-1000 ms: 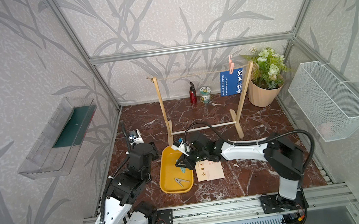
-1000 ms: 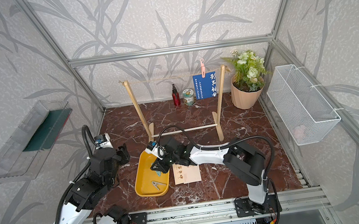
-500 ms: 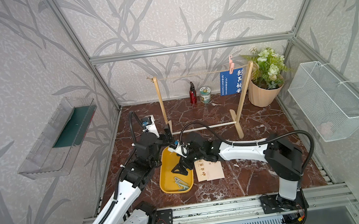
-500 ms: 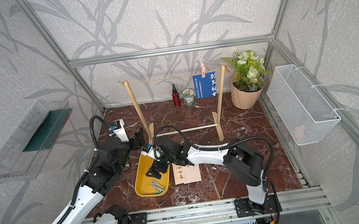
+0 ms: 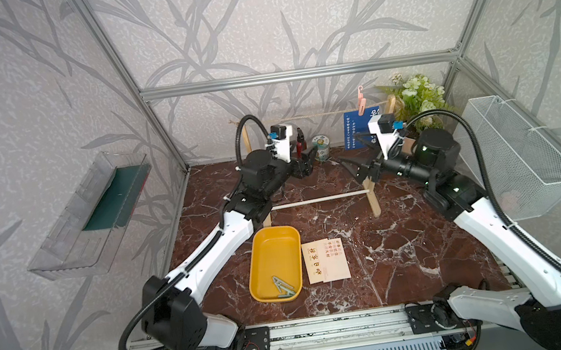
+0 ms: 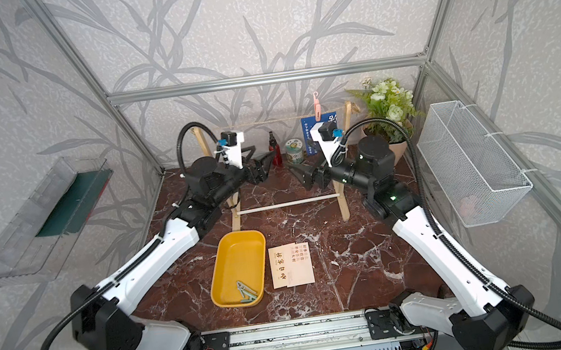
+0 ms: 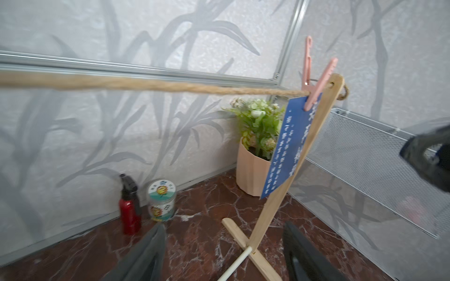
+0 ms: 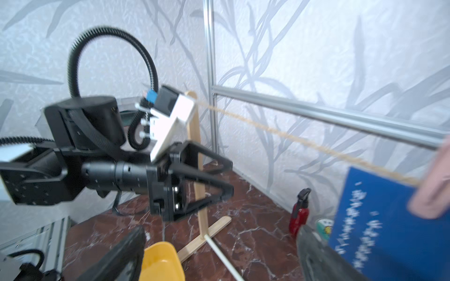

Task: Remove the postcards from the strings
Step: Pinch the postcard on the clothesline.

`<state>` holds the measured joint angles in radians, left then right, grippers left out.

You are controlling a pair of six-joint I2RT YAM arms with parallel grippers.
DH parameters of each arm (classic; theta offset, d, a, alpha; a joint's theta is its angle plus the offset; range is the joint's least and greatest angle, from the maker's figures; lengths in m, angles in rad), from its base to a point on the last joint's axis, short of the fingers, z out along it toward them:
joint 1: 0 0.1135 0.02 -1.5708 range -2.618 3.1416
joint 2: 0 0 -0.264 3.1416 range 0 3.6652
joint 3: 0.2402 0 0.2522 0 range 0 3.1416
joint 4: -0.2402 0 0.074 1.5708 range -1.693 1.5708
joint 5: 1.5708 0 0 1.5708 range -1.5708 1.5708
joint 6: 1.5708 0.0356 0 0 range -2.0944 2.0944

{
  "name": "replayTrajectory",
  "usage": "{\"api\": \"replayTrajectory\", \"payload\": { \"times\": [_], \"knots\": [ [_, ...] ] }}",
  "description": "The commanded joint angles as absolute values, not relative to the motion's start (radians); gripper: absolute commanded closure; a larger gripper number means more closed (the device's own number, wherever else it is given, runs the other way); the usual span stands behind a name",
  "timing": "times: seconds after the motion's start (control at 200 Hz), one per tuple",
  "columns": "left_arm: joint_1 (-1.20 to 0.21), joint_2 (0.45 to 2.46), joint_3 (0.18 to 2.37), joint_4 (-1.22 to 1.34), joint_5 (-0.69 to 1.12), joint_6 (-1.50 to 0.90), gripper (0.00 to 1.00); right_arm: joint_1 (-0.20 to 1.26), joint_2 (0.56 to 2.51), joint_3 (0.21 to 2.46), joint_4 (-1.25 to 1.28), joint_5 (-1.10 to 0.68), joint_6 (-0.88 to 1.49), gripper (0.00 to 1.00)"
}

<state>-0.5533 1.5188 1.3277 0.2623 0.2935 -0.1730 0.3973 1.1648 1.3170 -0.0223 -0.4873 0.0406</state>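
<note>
Both top views look steeply down from high at 6 o'clock over the whole counter [image 5: 410, 247], nearly identical. The left wrist camera, close under the string [image 7: 146, 85], faces 2 o'clock. The right wrist camera faces 10 o'clock at the left end effector [image 8: 231, 178]. Both share string and blue postcard [image 7: 289, 146].

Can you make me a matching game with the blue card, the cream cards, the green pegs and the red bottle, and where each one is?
Things:
1. blue postcard
2. cream postcards
3. green clothespins
4. red bottle

Places:
A. inside the yellow tray
B. lying flat on the marble tabletop, beside the tray
C. standing next to the jar
D. pinned to the string by a pink clothespin

Pairs: 1-D, 2-B, 3-A, 4-C
</note>
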Motion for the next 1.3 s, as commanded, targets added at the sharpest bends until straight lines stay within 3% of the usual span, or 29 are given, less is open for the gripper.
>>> {"api": "replayTrajectory", "payload": {
  "times": [0.0,0.285,0.55,0.735,0.985,1.105,1.295],
  "knots": [
    [-0.568,1.636,1.441,0.3,0.473,-0.103,0.24,0.337,1.197,1.426,-0.079,-0.478,0.08,0.07],
    [-0.557,1.887,1.718,0.271,0.673,-0.069,0.25,0.223,1.41,1.815,-0.201,-0.554,0.095,0.07],
    [-0.557,1.966,1.792,0.315,0.807,-0.108,0.29,0.152,1.58,2.086,-0.341,-0.63,0.104,0.07],
    [-0.565,1.992,1.831,0.327,0.854,-0.116,0.37,0.089,1.756,2.341,-0.484,-0.743,0.073,0.07],
    [-0.57,1.988,1.851,0.273,0.858,-0.08,0.63,0.054,2.014,2.755,-0.751,-0.96,-0.048,0.08],
    [-0.569,1.986,1.851,0.267,0.865,-0.074,0.69,0.031,2.06,2.778,-0.723,-1.056,-0.052,0.08],
    [-0.565,1.976,1.844,0.231,0.845,-0.04,0.88,0.008,2.097,2.799,-0.734,-1.17,-0.078,0.08]
  ]
}}
